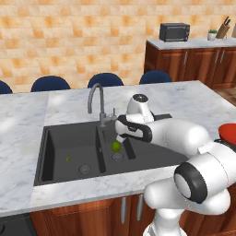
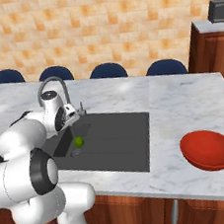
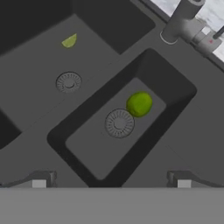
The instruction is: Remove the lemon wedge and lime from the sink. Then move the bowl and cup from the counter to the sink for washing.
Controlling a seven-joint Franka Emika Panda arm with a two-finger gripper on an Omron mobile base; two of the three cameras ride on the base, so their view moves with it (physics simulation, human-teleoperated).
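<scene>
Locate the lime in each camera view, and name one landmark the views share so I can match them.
Left base view: the lime lies in the smaller basin, just above its drain, beside the open gripper.
Right base view: left of centre, in the near basin of the sink, above the drain.
Hand view: right of centre, up and right of the nearer drain.
Shared landmark: the faucet, rising behind the lime's basin.

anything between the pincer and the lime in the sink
Nothing visible. The open pincer hangs above the small basin of the sink, and the lime lies bare on its floor beside the drain. The faucet stands off to one side.
</scene>
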